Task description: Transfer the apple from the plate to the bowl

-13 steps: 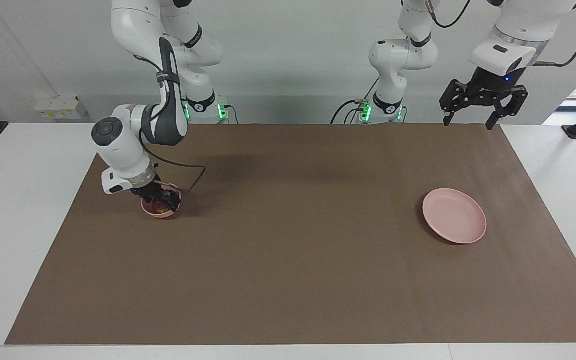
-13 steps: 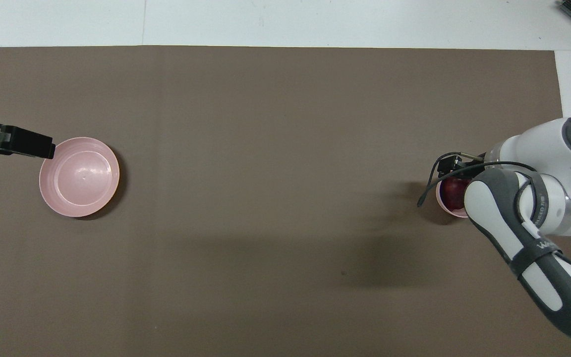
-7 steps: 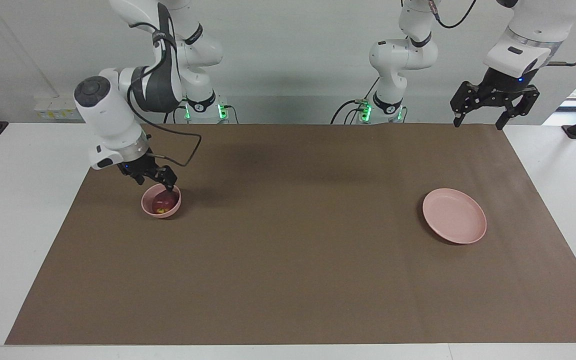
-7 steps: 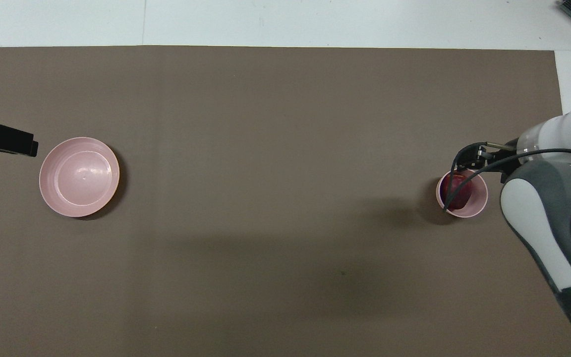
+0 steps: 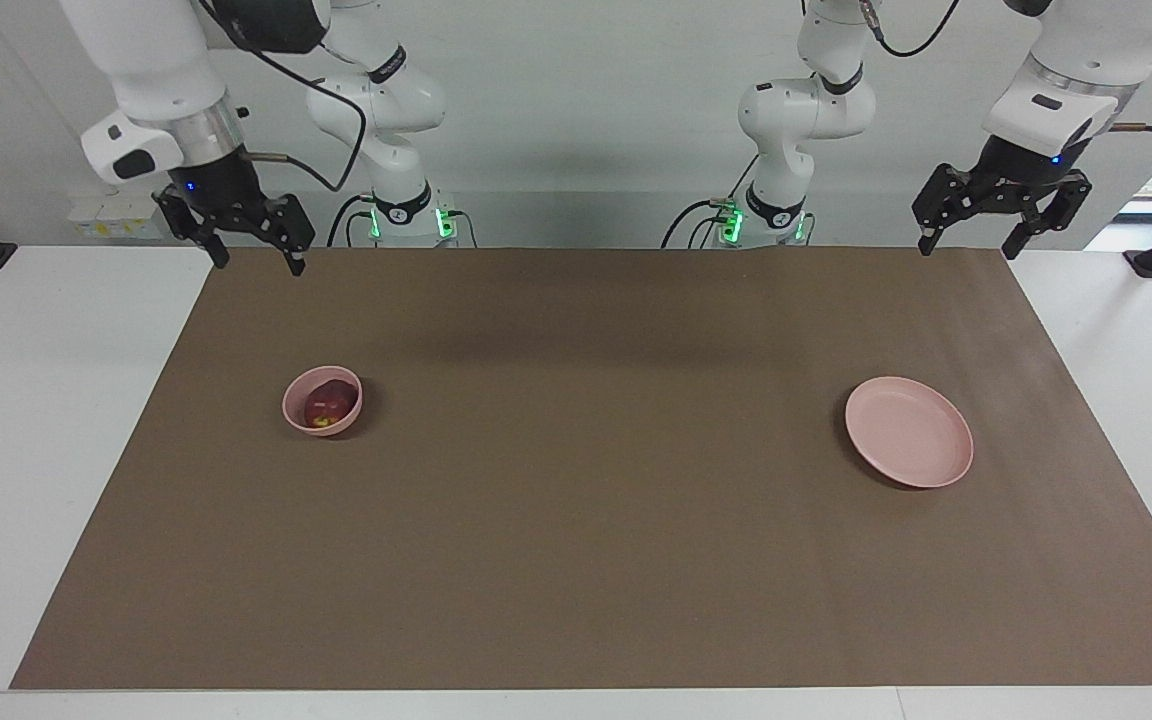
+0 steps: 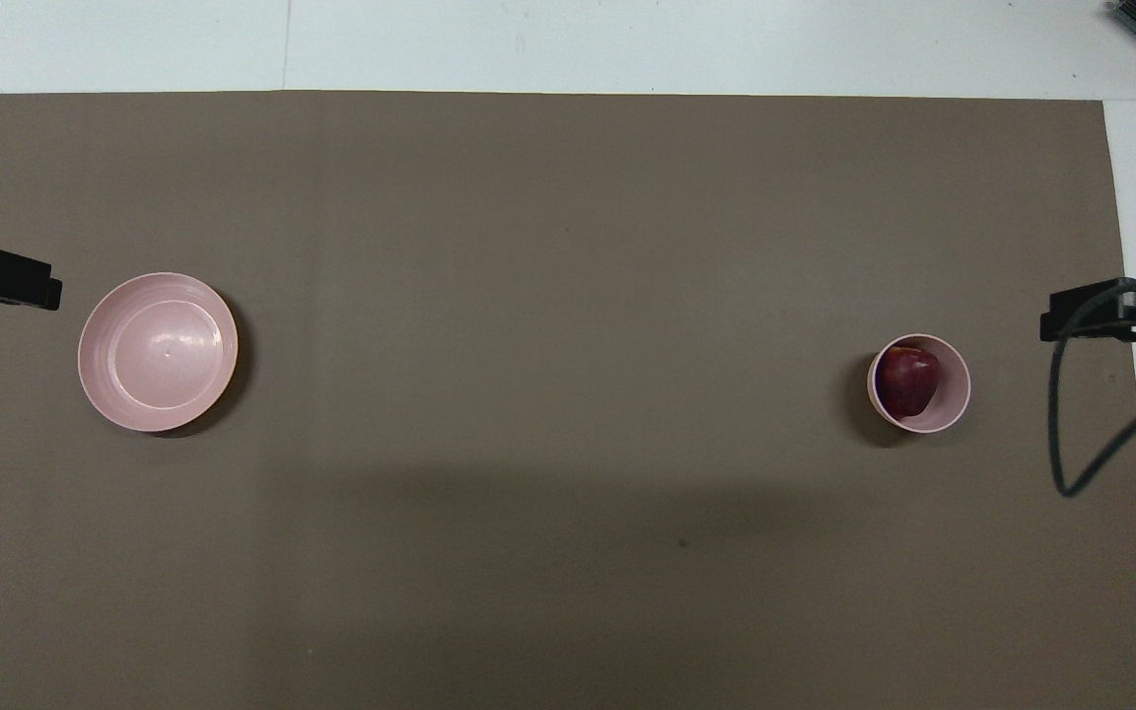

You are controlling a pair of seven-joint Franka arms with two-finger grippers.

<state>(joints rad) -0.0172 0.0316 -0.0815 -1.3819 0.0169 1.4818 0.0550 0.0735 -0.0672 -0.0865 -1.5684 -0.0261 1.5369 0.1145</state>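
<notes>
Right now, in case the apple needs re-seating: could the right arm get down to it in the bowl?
Probably yes: the apple lies uncovered in the bowl, and the right gripper, open, hangs near that end.

One high camera faces the robots across the table; another looks steeply down (both share the brown mat (image 5: pixel 576 520)).

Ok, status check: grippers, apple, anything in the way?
Left gripper and right gripper open, raised. Dark red apple in small deep pink bowl. Wide pink plate bare. No obstruction seen.
</notes>
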